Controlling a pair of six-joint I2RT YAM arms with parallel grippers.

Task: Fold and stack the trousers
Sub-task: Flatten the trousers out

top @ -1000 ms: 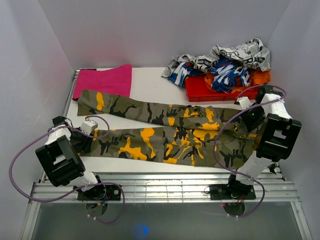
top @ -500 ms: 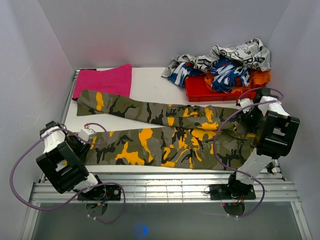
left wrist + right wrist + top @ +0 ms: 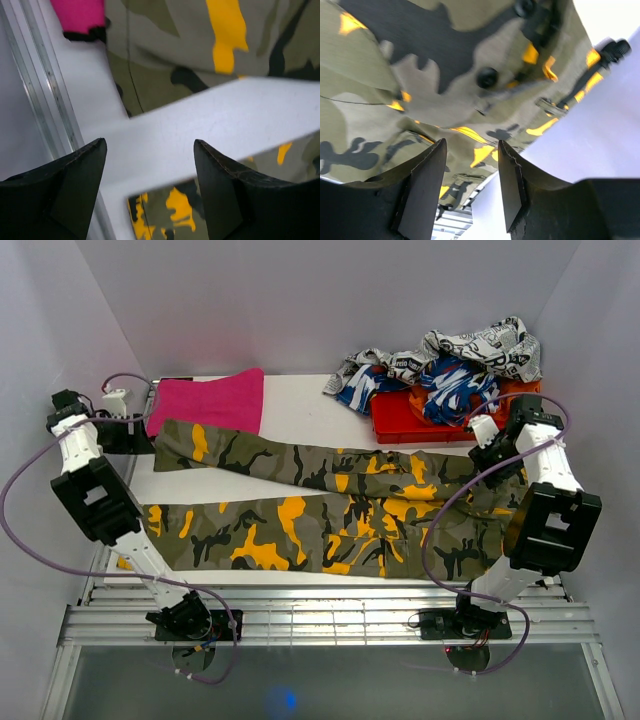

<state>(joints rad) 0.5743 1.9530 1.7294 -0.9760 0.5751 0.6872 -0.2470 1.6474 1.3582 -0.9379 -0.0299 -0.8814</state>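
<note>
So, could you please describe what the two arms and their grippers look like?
The left arm and right arm each have white links and boxy black joint housings, with a thin purple cable looping alongside. The gripper fingers are black, tapered wedges. Small white markings are visible.

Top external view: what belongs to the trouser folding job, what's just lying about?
Job: camouflage trousers, left pincer, right pincer, both open.
Lying about: pink cloth, red tray, newsprint garment, blue-and-white garment, orange cloth.
</note>
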